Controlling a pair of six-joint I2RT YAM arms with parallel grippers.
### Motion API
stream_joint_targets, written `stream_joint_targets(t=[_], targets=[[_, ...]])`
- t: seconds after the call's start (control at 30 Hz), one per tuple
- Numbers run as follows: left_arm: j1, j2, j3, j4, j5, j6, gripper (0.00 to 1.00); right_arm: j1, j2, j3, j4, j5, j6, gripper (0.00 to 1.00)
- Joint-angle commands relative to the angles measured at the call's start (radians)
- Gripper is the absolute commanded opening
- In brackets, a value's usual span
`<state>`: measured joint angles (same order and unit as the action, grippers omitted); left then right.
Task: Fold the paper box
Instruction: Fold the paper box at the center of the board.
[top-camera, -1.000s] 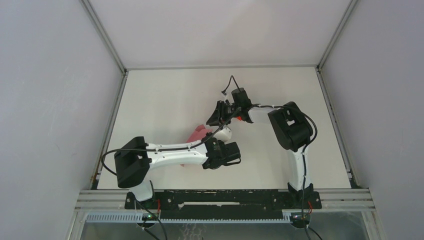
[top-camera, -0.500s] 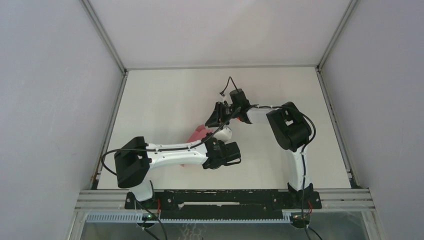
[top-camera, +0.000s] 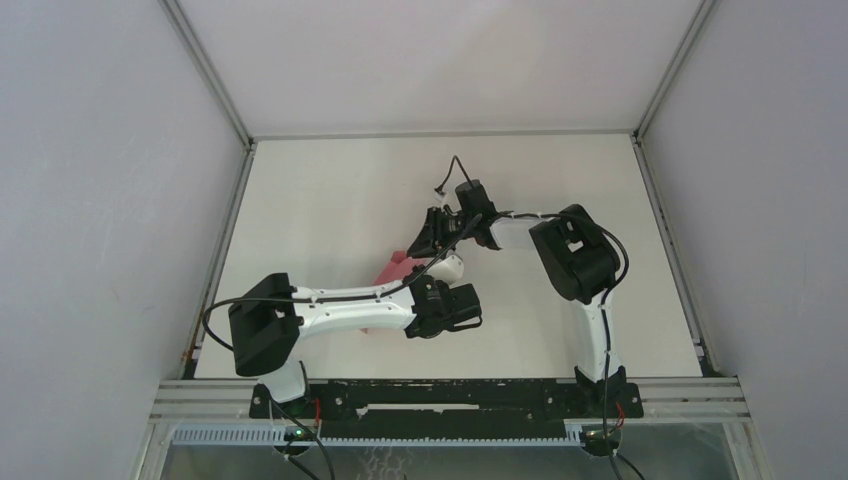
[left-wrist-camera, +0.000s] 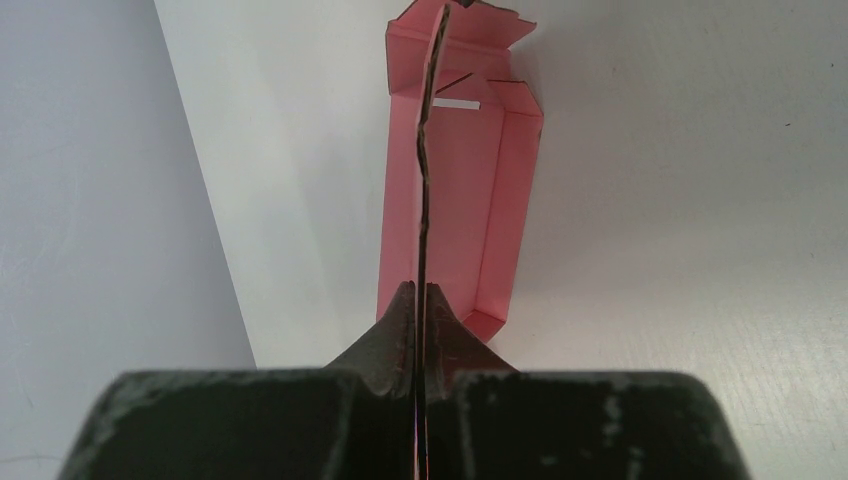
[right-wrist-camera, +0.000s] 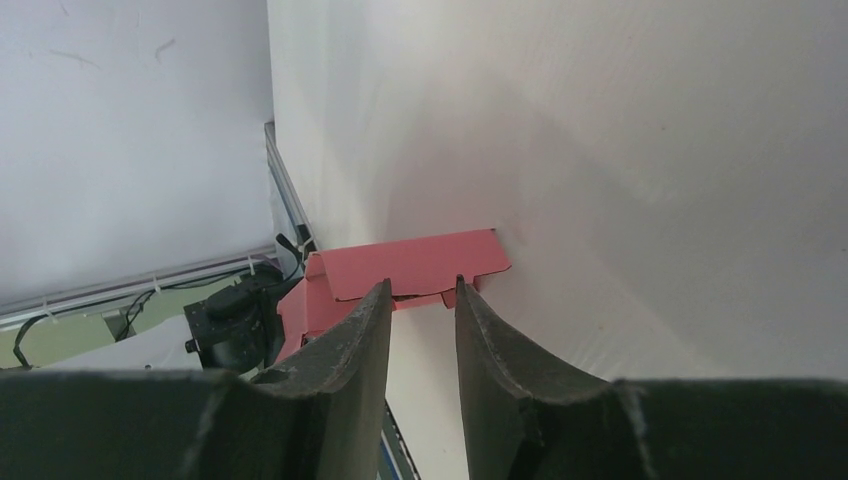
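The pink paper box (top-camera: 396, 267) lies partly folded near the middle of the table, mostly hidden under my arms in the top view. In the left wrist view the box (left-wrist-camera: 455, 200) stretches away from me, one thin wall standing on edge. My left gripper (left-wrist-camera: 421, 292) is shut on that wall's near end. In the right wrist view the box's end flap (right-wrist-camera: 410, 262) sits just beyond my right gripper (right-wrist-camera: 422, 285). Its jaws stand open a finger-width apart, nothing between them, tips right at the flap's edge. From above, the right gripper (top-camera: 426, 238) points left and down at the box.
The white table (top-camera: 330, 190) is boxed in by grey walls with metal rails (top-camera: 228, 250) along its edges. The left arm's wrist (top-camera: 445, 306) lies just below the box, and the right arm's elbow (top-camera: 575, 258) is to its right.
The right arm has shifted a little left toward the box and its jaws have narrowed slightly. The left gripper has kept its hold without moving.
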<state>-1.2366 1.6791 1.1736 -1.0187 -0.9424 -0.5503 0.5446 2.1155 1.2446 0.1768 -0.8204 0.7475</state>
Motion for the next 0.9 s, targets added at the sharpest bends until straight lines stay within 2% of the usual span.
stream_joint_targets(t=[0.0,0.63,0.87], targets=[[0.002,-0.009,-0.009,0.037,0.044,-0.042,0.00,0.021,0.005,0.025,0.036,-0.021,-0.001,0.37],[0.002,0.007,-0.006,0.039,0.055,-0.030,0.00,-0.027,-0.048,-0.072,0.066,-0.049,-0.021,0.36],[0.002,0.010,-0.003,0.037,0.059,-0.026,0.00,-0.078,-0.005,-0.025,0.097,-0.080,0.016,0.36]])
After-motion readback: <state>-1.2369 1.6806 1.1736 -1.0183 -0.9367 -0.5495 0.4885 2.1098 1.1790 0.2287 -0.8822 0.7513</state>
